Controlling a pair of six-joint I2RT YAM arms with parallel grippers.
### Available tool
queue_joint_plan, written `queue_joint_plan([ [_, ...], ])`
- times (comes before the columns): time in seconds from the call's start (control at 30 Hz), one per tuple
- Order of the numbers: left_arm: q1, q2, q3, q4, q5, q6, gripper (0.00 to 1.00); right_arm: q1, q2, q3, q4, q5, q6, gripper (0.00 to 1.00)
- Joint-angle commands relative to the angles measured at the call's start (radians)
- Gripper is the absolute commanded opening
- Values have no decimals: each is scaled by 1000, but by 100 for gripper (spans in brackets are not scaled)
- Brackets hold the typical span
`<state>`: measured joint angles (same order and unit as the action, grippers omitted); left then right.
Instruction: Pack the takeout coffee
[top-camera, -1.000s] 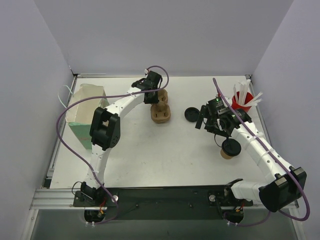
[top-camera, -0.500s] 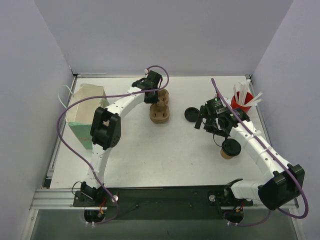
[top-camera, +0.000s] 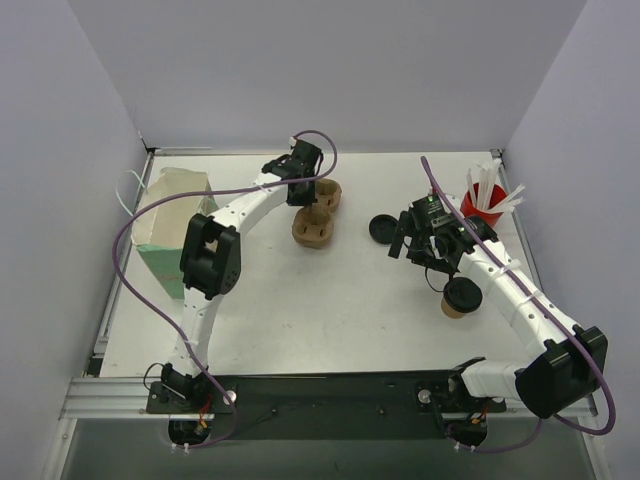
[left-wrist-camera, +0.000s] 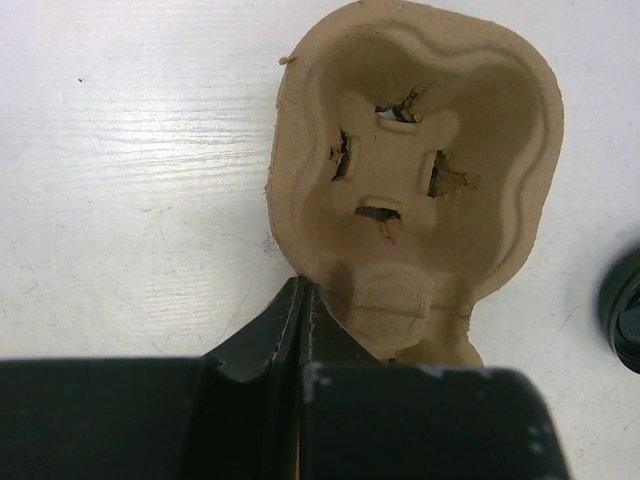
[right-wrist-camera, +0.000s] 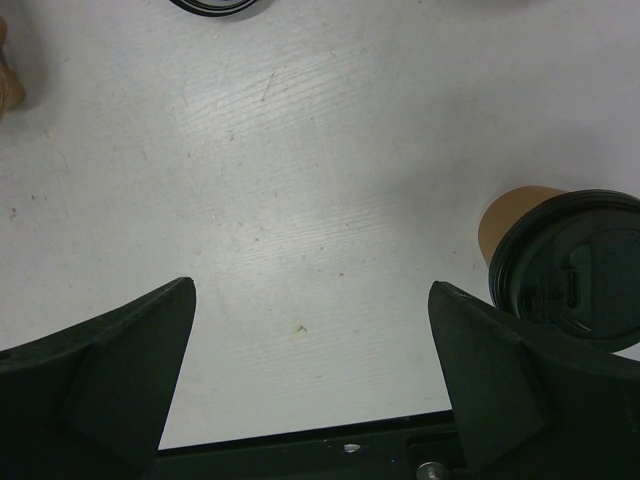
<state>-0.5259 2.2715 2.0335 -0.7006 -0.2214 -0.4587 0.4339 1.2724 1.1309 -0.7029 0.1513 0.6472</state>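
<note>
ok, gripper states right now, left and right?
Left gripper: closed on the rim of the moulded brown pulp cup carrier.
Right gripper: open, holding nothing.

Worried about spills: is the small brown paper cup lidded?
Lidded: a round black plastic lid covers the small brown paper cup.

The right end effector (right-wrist-camera: 310, 290) hangs over the white bench (right-wrist-camera: 300, 180) with its two dark fingers (right-wrist-camera: 110, 380) spread wide, one at each lower corner and bare surface between them. The takeout coffee cup (right-wrist-camera: 575, 285), brown paper under a black lid, stands just beside the right-hand finger. The rim of a loose black lid (right-wrist-camera: 212, 5) shows at the top edge, a tan sliver of the cup carrier (right-wrist-camera: 8, 85) at the left edge.
</note>
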Motion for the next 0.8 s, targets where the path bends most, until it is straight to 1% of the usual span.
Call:
queue_joint_plan([
  [0.0, 15, -59, 37, 21, 43, 26, 0, 6, 8, -10, -10, 14, 2, 95],
  [0.63, 55, -148, -25, 87, 177, 26, 0, 12, 19, -11, -4, 19, 2, 95],
  [0.77, 76, -152, -42, 98, 244, 18, 0, 14, 19, -10, -4, 19, 0, 95],
])
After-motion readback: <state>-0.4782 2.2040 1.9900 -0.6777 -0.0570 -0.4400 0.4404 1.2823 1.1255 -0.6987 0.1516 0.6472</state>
